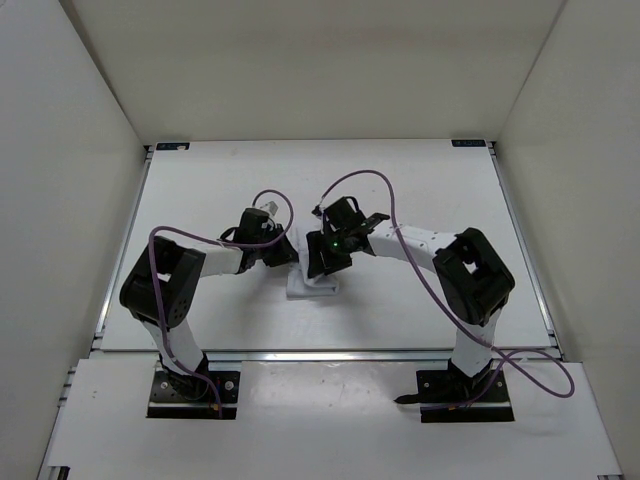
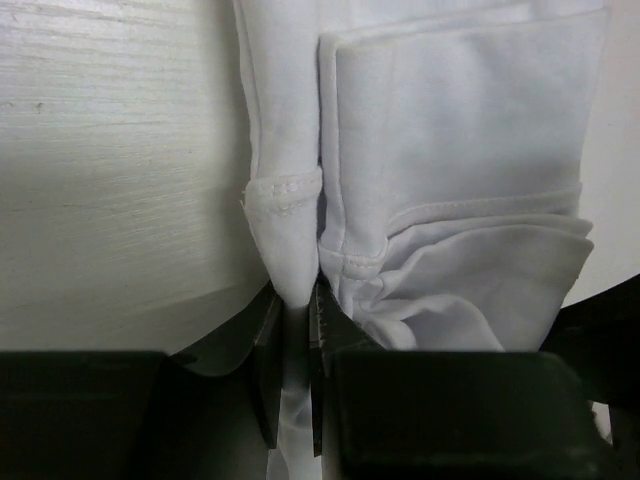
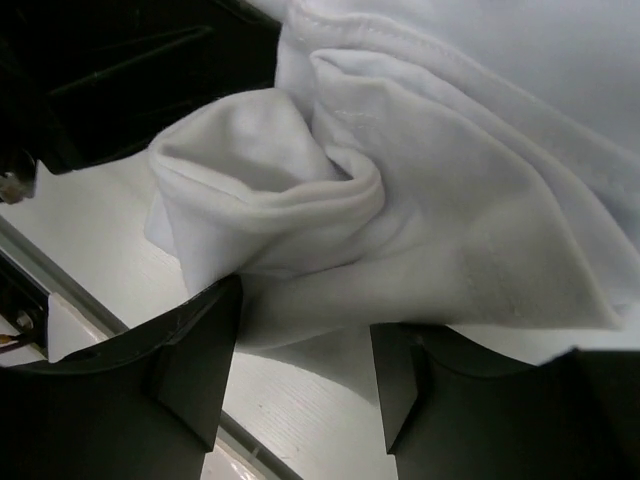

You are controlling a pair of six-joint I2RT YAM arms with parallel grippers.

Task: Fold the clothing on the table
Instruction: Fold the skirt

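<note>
Cloth [image 1: 312, 284] sits mid-worktop [image 1: 420, 180], between my two wrists, and the top view hides most of it under them.

Progress: it's already gathered into a small bundle with several layers stacked and stitched hems showing at the edges. I judge at least some folds are in, so I'd call the task well past halfway. It isn't tidy, though. One end is rumpled and one part curls into a loose roll. Left to do, I think: bring the loose parts over, flatten, let go.

Left gripper [image 2: 297, 300]: jaws nearly together, clamped on a narrow hemmed strip of the cloth, maybe a sleeve end. The strip runs straight out from the jaws, beside the stacked layers, and is pulled fairly taut.

Right gripper [image 3: 305, 345]: jaws apart, low by the worktop at the rolled, bunched edge. Fabric lies just beyond and partly between the tips, and I see no pinch on it.

Look of the cloth: plain white, thin, soft knit that creases easily. Clean double-stitched hems. Folded panel smooth on top, wrinkled at its lower corner.
</note>
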